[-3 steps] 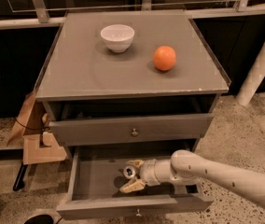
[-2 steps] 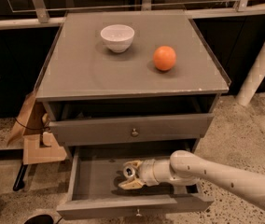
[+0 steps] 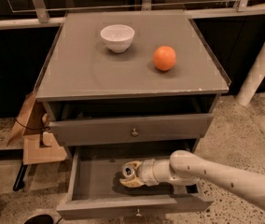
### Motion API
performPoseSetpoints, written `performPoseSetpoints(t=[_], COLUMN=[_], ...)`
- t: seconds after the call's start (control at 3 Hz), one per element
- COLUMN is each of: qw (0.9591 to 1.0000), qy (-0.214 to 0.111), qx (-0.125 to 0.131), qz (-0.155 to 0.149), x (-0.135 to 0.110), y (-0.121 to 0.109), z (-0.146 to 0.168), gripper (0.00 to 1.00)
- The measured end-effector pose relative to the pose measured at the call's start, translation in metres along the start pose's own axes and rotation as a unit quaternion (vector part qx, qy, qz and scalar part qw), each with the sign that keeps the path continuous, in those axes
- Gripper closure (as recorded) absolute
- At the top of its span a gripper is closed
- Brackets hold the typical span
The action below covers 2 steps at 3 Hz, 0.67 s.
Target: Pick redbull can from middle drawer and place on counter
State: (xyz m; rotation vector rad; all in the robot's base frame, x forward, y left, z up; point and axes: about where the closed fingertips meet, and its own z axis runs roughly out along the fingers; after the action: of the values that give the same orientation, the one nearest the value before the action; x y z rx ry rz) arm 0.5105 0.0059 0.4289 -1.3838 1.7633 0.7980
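Note:
The middle drawer (image 3: 95, 181) is pulled open below the partly open upper drawer (image 3: 132, 129). My gripper (image 3: 129, 174) reaches into it from the right on the white arm (image 3: 216, 174). The redbull can (image 3: 129, 170) shows its shiny top between the pale fingers (image 3: 127, 184), low over the drawer floor. The gripper is shut on the can. The can's sides are mostly hidden by the fingers. The counter (image 3: 86, 69) is the grey top slab above.
A white bowl (image 3: 117, 37) and an orange (image 3: 164, 58) stand on the counter. Cardboard pieces (image 3: 34, 139) lie on the floor to the left of the cabinet. A white post (image 3: 261, 62) leans at the right.
Almost nothing has moved; the gripper and can stay at the same spot in the drawer.

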Motion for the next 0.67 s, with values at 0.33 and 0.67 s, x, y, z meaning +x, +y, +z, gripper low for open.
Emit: performPoseSetpoints(t=[0.33, 0.67], qw=[1.0000, 0.9998], qy=[-0.002, -0.011], qx=[0.001, 0.007], qz=[-0.003, -0.018], x=[-0.008, -0.040], y=[0.003, 0.015], z=[-0.005, -0.032], gripper=[1.00, 1.00])
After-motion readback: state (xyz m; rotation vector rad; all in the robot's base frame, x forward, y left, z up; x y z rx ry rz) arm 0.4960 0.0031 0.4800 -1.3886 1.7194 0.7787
